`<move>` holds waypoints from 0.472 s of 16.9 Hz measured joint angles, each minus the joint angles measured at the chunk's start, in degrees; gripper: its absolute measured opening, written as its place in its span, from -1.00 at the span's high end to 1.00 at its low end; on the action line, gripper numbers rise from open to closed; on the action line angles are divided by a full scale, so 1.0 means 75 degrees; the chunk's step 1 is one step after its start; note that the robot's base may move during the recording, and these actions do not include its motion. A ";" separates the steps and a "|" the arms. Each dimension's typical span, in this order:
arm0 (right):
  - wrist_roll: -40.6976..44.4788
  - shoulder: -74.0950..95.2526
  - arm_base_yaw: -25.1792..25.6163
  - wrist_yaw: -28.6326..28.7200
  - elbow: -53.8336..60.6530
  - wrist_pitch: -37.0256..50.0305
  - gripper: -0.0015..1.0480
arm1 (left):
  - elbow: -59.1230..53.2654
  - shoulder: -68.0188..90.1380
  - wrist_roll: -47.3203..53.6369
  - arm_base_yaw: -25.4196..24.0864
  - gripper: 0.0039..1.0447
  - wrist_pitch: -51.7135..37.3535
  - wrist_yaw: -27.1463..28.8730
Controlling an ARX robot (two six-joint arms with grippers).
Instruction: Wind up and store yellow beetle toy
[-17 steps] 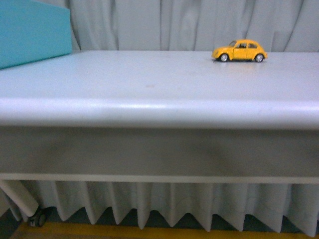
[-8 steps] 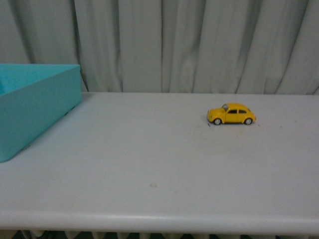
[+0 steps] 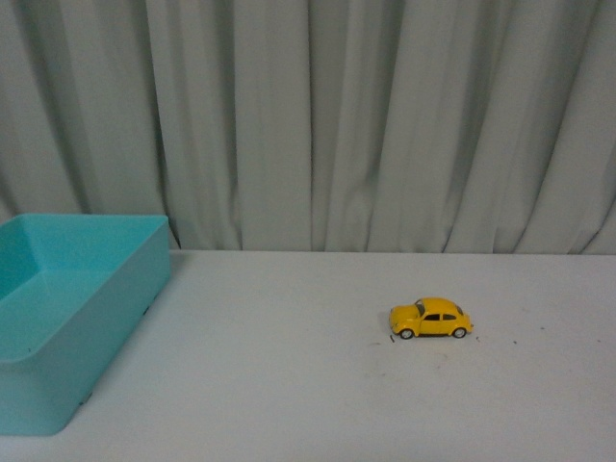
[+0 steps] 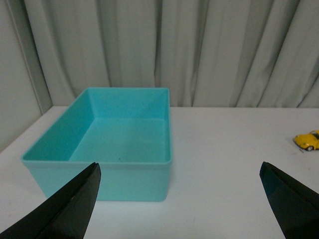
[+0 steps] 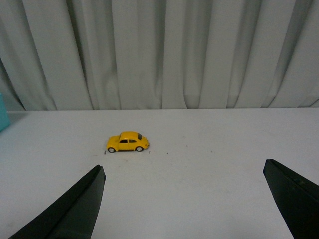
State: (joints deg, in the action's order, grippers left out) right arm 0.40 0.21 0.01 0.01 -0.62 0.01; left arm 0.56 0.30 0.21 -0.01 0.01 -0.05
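The yellow beetle toy (image 3: 430,319) stands on its wheels on the white table (image 3: 289,385), right of centre, nose to the left. It also shows in the right wrist view as the small yellow car (image 5: 127,142), well ahead of my right gripper (image 5: 184,172), which is open with nothing between its black fingers (image 5: 75,209). My left gripper (image 4: 179,169) is open too and empty. It faces the teal bin (image 4: 107,142), and the toy (image 4: 309,140) sits at that view's edge. Neither arm appears in the front view.
The open teal bin (image 3: 67,308) stands at the table's left side, with nothing showing inside. A grey pleated curtain (image 3: 366,125) hangs right behind the table's far edge. Bare white tabletop lies between bin and toy.
The front view has risen steadily: a second ago it looked at the table's front edge and skirt, and now it looks down on the tabletop. The toy and bin have stayed in place.
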 joint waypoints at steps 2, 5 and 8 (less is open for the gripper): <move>0.0006 0.0003 0.0000 0.0000 0.0000 0.0009 -0.87 | 0.0000 0.0000 -0.0006 -0.0003 -0.88 0.0000 0.0017; 0.0003 0.0000 0.0000 -0.0003 0.0000 -0.0017 -0.87 | 0.0000 0.0000 -0.0006 -0.0003 -0.88 0.0009 0.0012; 0.0003 0.0000 0.0000 -0.0003 0.0000 -0.0023 -0.87 | 0.0000 0.0000 -0.0006 0.0000 -0.88 0.0020 0.0012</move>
State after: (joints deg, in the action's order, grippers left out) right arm 0.43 0.21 0.01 -0.01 -0.62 -0.16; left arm 0.56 0.30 0.16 -0.01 0.16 0.03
